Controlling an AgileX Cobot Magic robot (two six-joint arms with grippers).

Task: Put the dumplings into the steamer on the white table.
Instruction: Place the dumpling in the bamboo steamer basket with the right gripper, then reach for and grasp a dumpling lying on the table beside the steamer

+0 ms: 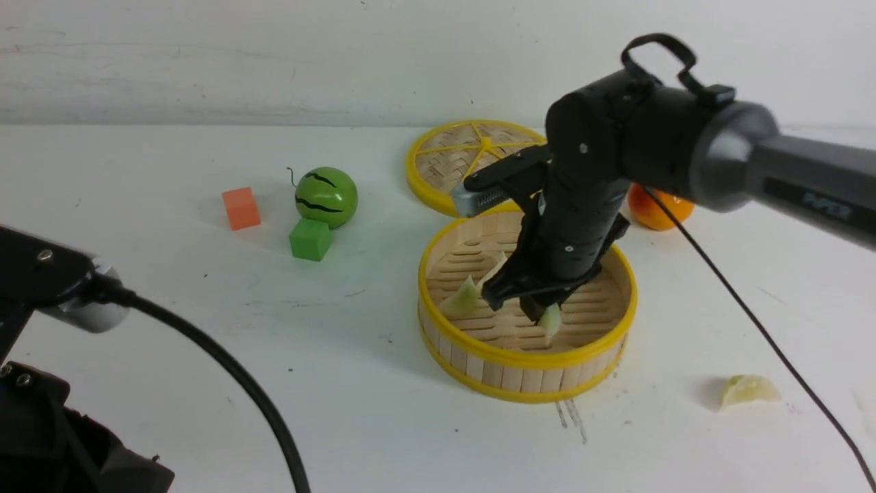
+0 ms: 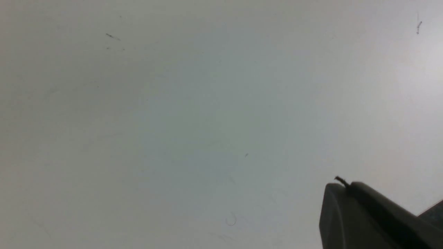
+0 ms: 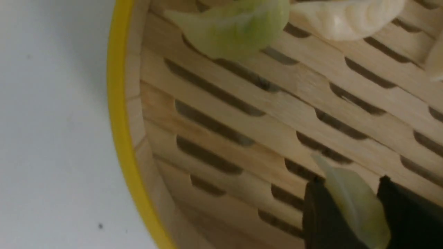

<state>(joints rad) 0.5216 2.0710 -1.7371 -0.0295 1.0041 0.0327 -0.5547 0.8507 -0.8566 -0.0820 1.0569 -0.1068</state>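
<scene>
One pale yellow-green crescent toy dumpling (image 3: 353,207) is pinched on edge between the black fingers of your right hand (image 1: 545,313). That hand hangs inside the ring of the large round bamboo steamer with yellow rims (image 1: 527,359), towards its near wall and clear of its slatted floor. At least two more dumplings lie in that steamer, a green one (image 1: 464,298) by its left wall and a cream one (image 3: 349,17) just beside it. A pale sliver at the edge of the right wrist view may be a third, but you cannot be sure. One last dumpling (image 1: 748,390) sits on the white desk (image 1: 205,356) outside the steamer, to its right and nearer you. Your left hand (image 2: 342,193) is closed, well to the left of the steamer. Watch the release: the grip looks to be across the thick body, and the piece may cling to one pad. It could also drop tilted, bounce off the slats against the near rim and perhaps go over it. Going lower first risks nudging the steamer, which looks light enough to slide. The black cable (image 1: 773,349) trailing from your right arm runs close by the loose dumpling right of the steamer, so a careless swing could drag that piece further from the steamer.
</scene>
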